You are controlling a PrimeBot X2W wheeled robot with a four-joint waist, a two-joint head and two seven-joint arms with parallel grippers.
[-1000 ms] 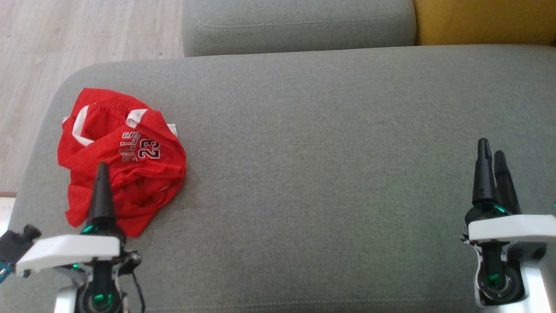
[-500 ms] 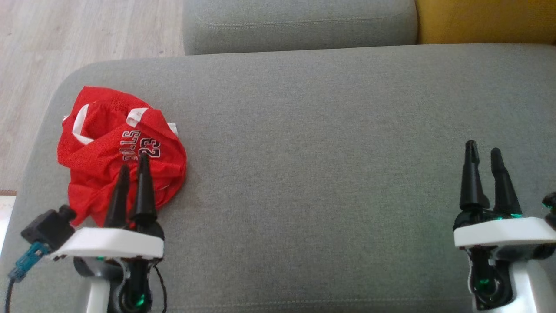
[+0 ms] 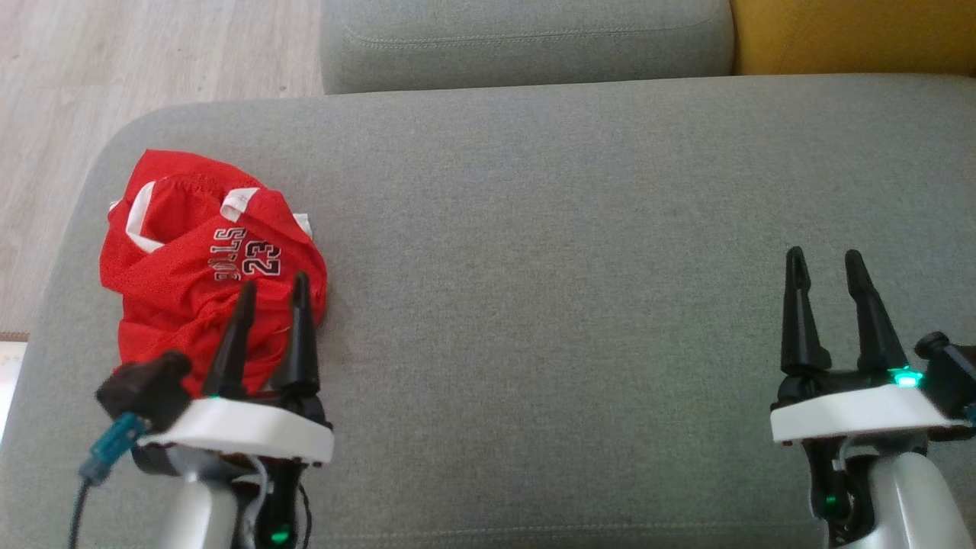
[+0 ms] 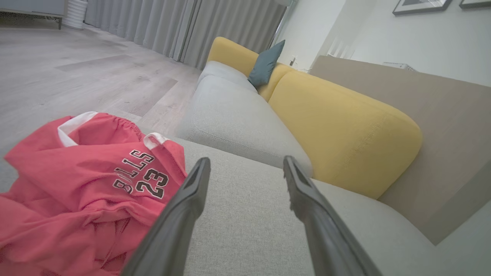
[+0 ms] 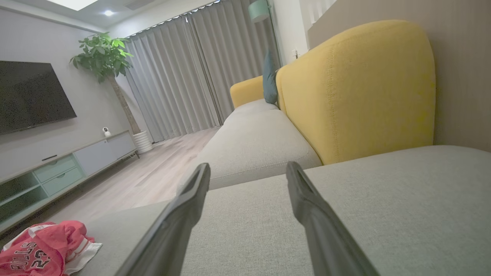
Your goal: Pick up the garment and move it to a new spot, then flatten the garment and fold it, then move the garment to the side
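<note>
The garment [image 3: 191,267] is a crumpled red jersey with white trim and the number 23, lying at the left end of the grey sofa seat [image 3: 549,267]. My left gripper [image 3: 272,284] hovers open over the garment's near right edge, nothing between its fingers. In the left wrist view the garment [image 4: 76,184] lies left of the left gripper [image 4: 245,163], whose fingers frame bare cushion. My right gripper [image 3: 823,258] stands open above the seat's right part, far from the garment. The right wrist view has the garment [image 5: 42,249] small at the lower left and the right gripper [image 5: 247,168] open.
A second grey seat cushion [image 3: 526,38] lies beyond the seat, and a yellow backrest [image 3: 854,34] sits at the far right. Wooden floor [image 3: 114,69] drops off past the seat's rounded left edge. A TV cabinet [image 5: 57,168] and a potted plant [image 5: 103,57] stand across the room.
My left gripper has shifted right and turned, so both fingers now show apart over the garment's right edge. The right gripper has moved slightly left and turned too. The garment has not moved.
</note>
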